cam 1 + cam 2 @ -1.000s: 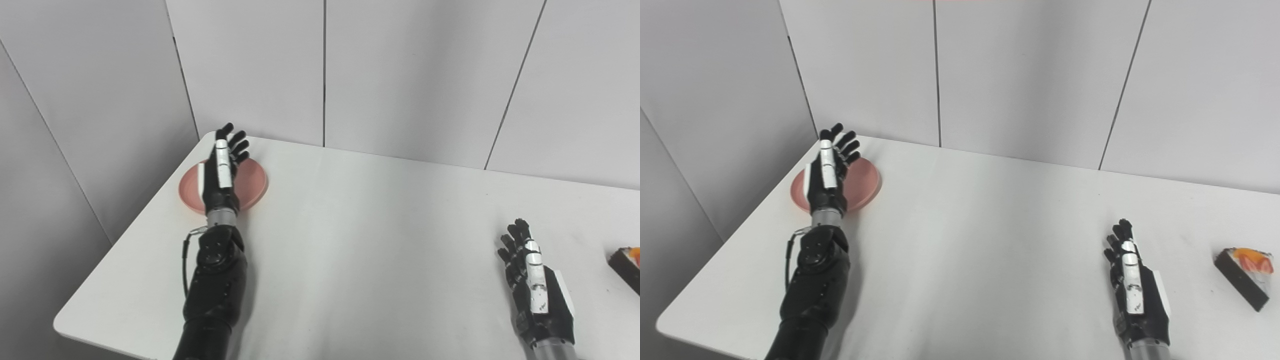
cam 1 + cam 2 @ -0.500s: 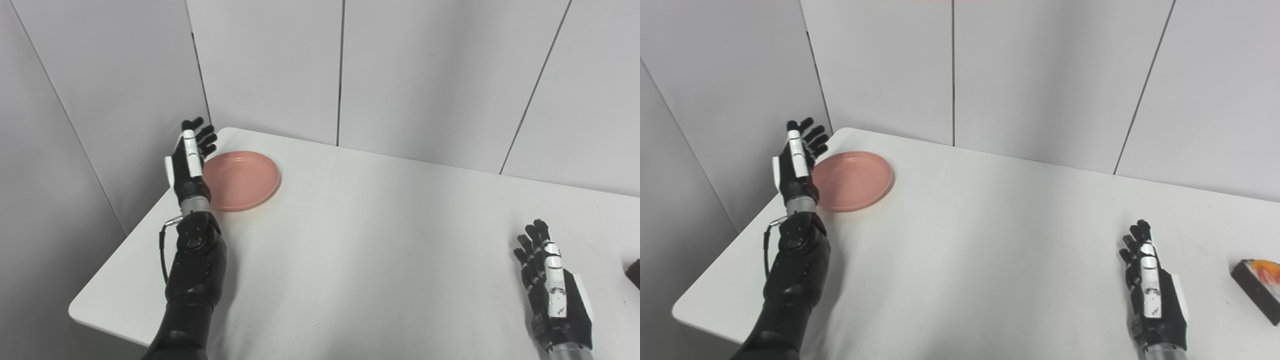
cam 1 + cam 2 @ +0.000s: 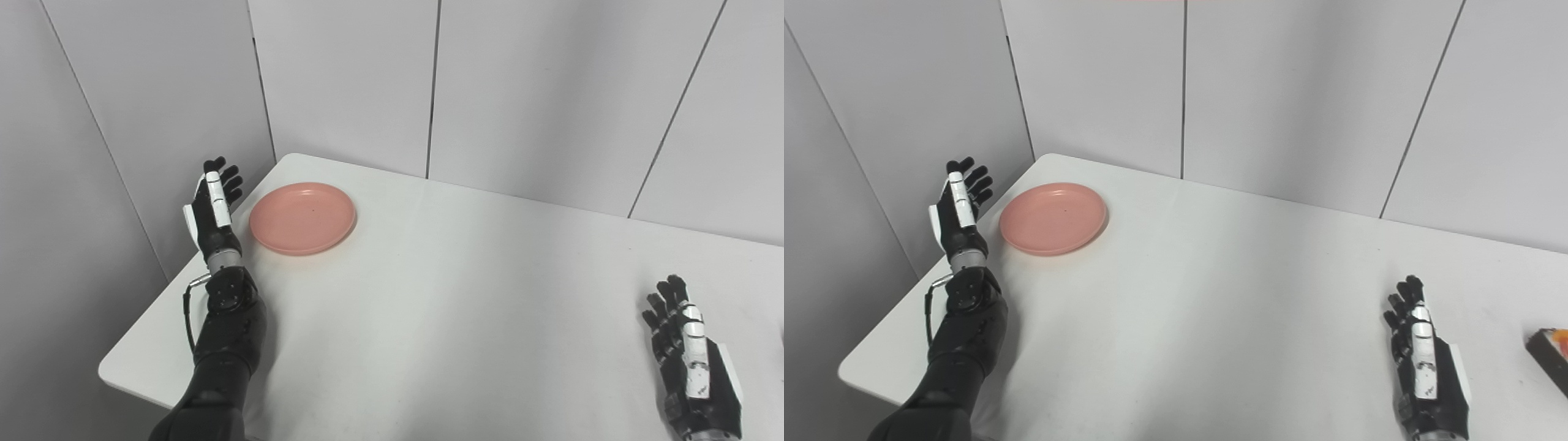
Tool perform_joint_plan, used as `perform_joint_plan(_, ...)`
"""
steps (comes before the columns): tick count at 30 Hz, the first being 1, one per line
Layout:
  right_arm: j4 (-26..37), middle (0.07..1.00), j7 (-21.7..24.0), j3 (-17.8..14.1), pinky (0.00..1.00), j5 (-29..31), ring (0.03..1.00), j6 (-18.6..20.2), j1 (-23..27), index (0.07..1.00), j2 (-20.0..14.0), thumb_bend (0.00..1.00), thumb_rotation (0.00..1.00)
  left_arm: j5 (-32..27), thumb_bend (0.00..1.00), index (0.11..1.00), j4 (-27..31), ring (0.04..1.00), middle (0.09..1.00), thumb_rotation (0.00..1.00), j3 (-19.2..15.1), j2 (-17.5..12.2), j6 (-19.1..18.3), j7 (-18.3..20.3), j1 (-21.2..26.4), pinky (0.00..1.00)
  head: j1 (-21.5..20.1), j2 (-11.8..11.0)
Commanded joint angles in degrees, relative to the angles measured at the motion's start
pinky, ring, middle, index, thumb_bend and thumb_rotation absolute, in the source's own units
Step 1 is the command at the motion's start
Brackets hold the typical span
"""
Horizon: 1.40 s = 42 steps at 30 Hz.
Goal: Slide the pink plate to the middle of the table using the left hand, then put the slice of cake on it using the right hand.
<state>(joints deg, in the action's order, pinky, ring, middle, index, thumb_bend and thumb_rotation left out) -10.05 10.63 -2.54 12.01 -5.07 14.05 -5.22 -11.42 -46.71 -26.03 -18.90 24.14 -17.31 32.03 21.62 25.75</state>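
Now your left hand has swung off the pink plate to its outer side, fingers spread, holding nothing; the plate sits at the surface's far-left corner, ready for an inward push.

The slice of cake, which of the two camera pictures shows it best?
The right eye view. There the slice of cake shows at the right edge of the table: a dark side and an orange top, partly cut off by the frame. In the left eye view only a tiny dark sliver shows at the right edge, too little to recognise.
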Motion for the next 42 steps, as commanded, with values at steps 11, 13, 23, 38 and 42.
perform_joint_plan(11, 0.14, 1.0, 0.63, 0.27, 1.0, -0.26, 1.0, -1.88, -1.62, 1.0, -0.52, 0.44, 1.0, -1.71, 0.69, 0.856, -4.18, 0.873, 0.855, 1.0, 0.79, -2.28, 2.24, 2.88, 3.84, 0.93, -0.1, 0.1)
perform_joint_plan(13, 0.44, 1.0, 0.66, 0.27, 1.0, -0.07, 1.0, -1.44, -1.69, 1.0, -0.55, 0.44, 1.0, -2.01, 0.69, 0.871, -4.71, 0.883, 0.868, 1.0, 0.99, -1.97, 2.16, 3.4, 4.13, 0.92, -0.12, 0.18)
perform_joint_plan(23, 1.32, 1.0, 0.55, 0.56, 1.0, -0.28, 1.0, -1.32, -1.99, 1.0, -0.78, 0.44, 1.0, -5.45, 0.74, 0.962, -2.62, 0.982, 0.958, 1.0, 4.1, -1.15, -3.34, 11.65, 3.42, 1.0, -0.55, 0.87)
perform_joint_plan(38, 2.88, 1.0, 0.01, 0.88, 1.0, -0.81, 1.0, -0.03, -2.37, 1.0, -0.85, 0.45, 1.0, -4.98, 0.71, 1.0, -1.79, 1.0, 0.995, 1.0, 7.33, 0.02, -6.51, 13.94, 3.4, 1.0, -0.53, 1.12)
perform_joint_plan(42, 3.12, 1.0, -0.15, 0.82, 1.0, -0.96, 1.0, 0.08, -2.44, 1.0, -0.61, 0.45, 1.0, -5.5, 0.73, 1.0, -2.12, 1.0, 1.0, 1.0, 7.5, 0.18, -6.12, 15.17, 3.4, 1.0, -0.74, 1.17)
